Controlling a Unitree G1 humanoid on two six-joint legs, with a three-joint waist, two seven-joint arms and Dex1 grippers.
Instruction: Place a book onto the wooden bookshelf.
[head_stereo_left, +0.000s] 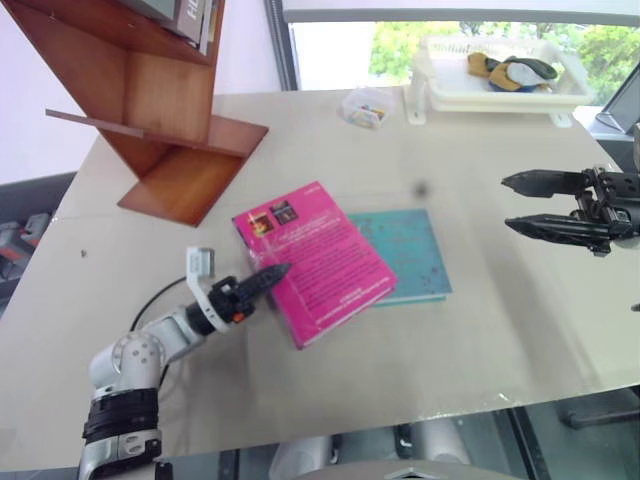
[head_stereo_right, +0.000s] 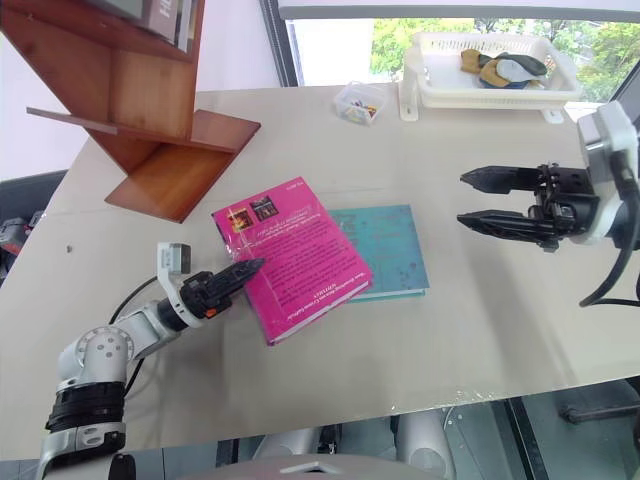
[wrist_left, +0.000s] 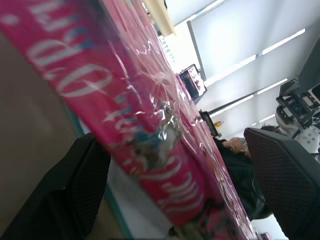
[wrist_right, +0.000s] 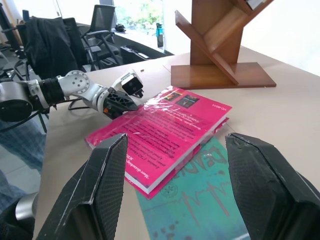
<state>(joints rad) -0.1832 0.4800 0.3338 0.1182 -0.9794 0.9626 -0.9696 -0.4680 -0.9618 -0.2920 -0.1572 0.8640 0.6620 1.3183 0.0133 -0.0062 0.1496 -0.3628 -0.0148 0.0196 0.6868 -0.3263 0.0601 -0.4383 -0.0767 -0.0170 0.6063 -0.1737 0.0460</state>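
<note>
The wooden bookshelf (head_stereo_left: 165, 120) stands in the upper left of the frame. Below it, at lower left, the left gripper (head_stereo_left: 268, 277) has its fingers spread wide, straddling the spine edge of the book (head_stereo_left: 315, 258) without clamping it. To grip well, I judge it should slide further along the spine, then close squarely. The book lies at centre, overlapping a teal book (head_stereo_left: 410, 252). At right, the right gripper (head_stereo_left: 520, 205) hovers open, well apart.

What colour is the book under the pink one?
Teal-blue book, clearest in the right eye view.
</note>
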